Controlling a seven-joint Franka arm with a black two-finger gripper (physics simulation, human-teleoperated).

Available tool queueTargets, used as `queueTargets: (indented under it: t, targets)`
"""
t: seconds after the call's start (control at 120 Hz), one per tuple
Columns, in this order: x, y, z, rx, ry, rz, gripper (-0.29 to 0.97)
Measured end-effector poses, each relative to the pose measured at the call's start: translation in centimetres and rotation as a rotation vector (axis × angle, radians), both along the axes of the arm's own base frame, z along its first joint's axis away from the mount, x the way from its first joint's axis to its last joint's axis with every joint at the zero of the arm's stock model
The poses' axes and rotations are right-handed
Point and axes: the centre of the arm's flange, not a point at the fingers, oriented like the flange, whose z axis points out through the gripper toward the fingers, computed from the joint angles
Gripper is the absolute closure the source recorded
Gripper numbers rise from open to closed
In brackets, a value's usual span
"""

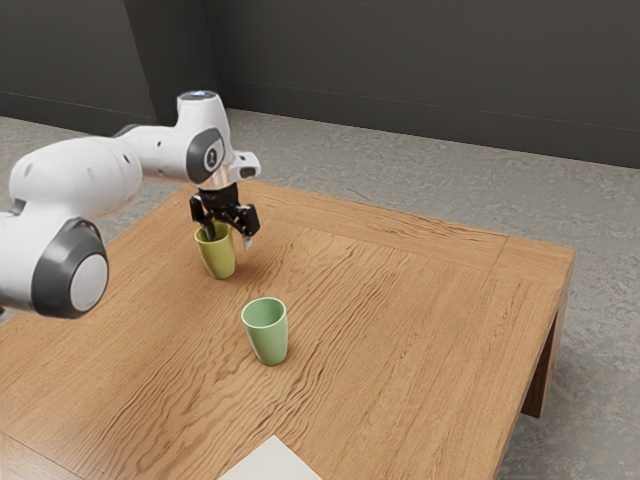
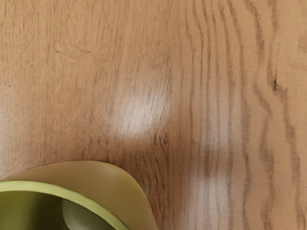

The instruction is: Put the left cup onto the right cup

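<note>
An olive-yellow cup (image 1: 216, 254) stands upright on the wooden table (image 1: 420, 320), toward the exterior view's left. My gripper (image 1: 229, 236) is right over its rim and open: one finger dips inside the cup, and the other hangs just outside the wall on the side toward the exterior view's right. In the wrist view that cup (image 2: 91, 184) sits right under the hand, with its rim and hollow showing. A light green cup (image 1: 265, 330) stands upright nearer the table's front, apart from the olive one.
A white sheet (image 1: 272, 462) lies at the table's near edge. Bare wood stretches toward the exterior view's right, up to the table's edge (image 1: 540, 330). Grey floor surrounds the table.
</note>
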Motion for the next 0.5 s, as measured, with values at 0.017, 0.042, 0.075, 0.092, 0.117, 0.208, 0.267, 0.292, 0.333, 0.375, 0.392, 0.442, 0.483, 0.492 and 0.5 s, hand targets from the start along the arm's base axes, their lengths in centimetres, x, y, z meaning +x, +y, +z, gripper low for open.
queueTargets:
  t: [0.017,0.042,0.075,0.092,0.117,0.208,0.267,0.292,0.333,0.375,0.392,0.442,0.483,0.492,0.5]
  targets:
    - [0.0,0.1,-0.2,0.000,0.003,0.001,0.00]
    - [0.0,0.2,-0.5,0.000,0.005,0.002,0.00]
    - [0.0,0.3,-0.9,0.000,0.009,0.003,0.00]
    - [0.0,0.3,-1.0,0.000,0.011,0.003,0.00]
    - [-0.1,0.3,-1.1,0.000,0.012,0.003,0.01]
    - [-0.2,0.4,-1.3,0.001,0.015,0.005,0.23]
    - [-0.2,0.5,-1.2,0.002,0.014,0.005,0.39]
    - [-0.2,0.5,-1.2,0.002,0.015,0.005,0.44]
    - [-0.2,0.5,-1.1,0.004,0.014,0.005,0.52]
    - [-0.2,0.6,-1.1,0.005,0.014,0.005,0.58]
    - [-0.2,0.6,-1.1,0.006,0.014,0.005,0.60]
    - [-0.2,0.6,-1.1,0.008,0.014,0.004,0.65]
    - [-0.2,0.6,-1.1,0.009,0.015,0.004,0.68]
    - [-0.2,0.6,-1.0,0.009,0.015,0.004,0.68]
    - [-0.2,0.6,-1.0,0.009,0.015,0.004,0.69]
